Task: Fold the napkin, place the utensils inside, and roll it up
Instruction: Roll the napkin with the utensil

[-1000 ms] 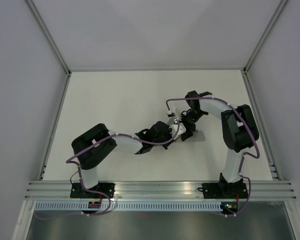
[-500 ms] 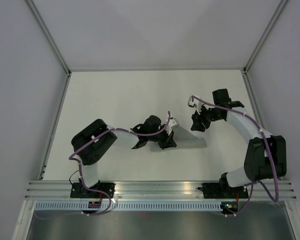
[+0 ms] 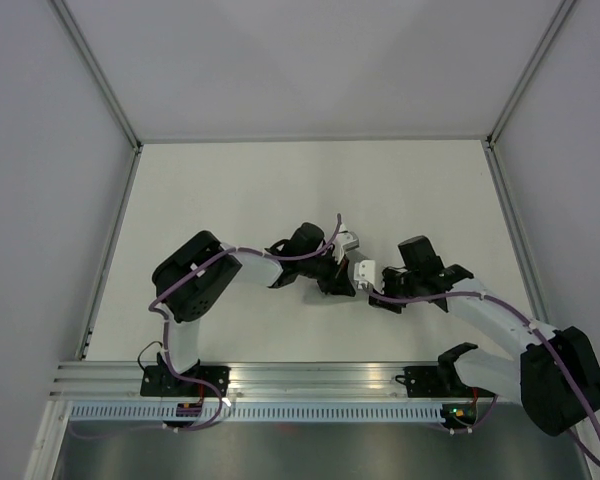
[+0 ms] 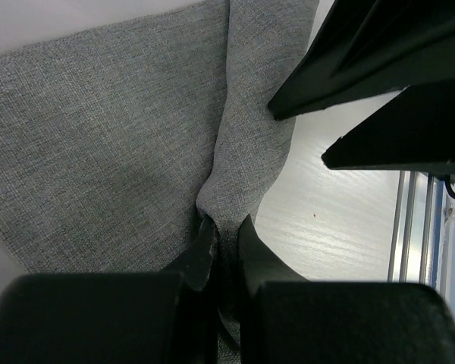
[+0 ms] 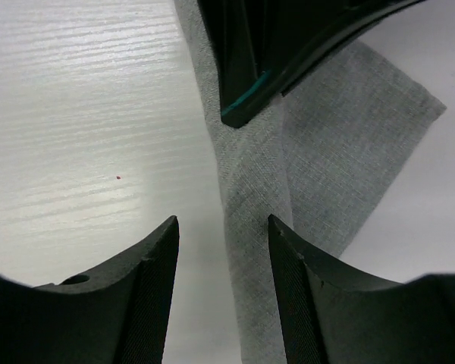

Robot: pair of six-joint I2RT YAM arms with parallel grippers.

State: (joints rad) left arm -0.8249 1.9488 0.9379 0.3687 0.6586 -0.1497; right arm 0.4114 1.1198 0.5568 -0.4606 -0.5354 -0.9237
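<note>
**Grey napkin pinched into a ridge at the middle of the table**

Grey cloth fills the left wrist view from 9 to 12 o'clock. It is the napkin [image 4: 114, 144], lying on the pale wood-grain table [image 4: 341, 212]. The left end effector [image 4: 227, 226] is closed tight on it, and a raised fold of fabric runs up from between its fingers toward 12 o'clock. Two black fingers of the right end effector [image 5: 221, 224] enter this view from 2 o'clock. A metal rail [image 4: 417, 227] lies along the table's edge at 4 o'clock.

The right wrist view shows the same fold from the opposite side, as a narrow strip running from 12 down to 6 o'clock. The right end effector's jaws stand wide apart astride that strip and hold nothing. Whether the 3 o'clock finger touches the cloth cannot be told. A black finger of the left end effector, with a teal edge, comes in at 12 o'clock, and the napkin spreads out toward 2 o'clock.

From above, both arms meet slightly toward 6 o'clock of the table's centre. Their wrists cover the napkin there, so the overhead view does not show the pinch or the open jaws.
</note>
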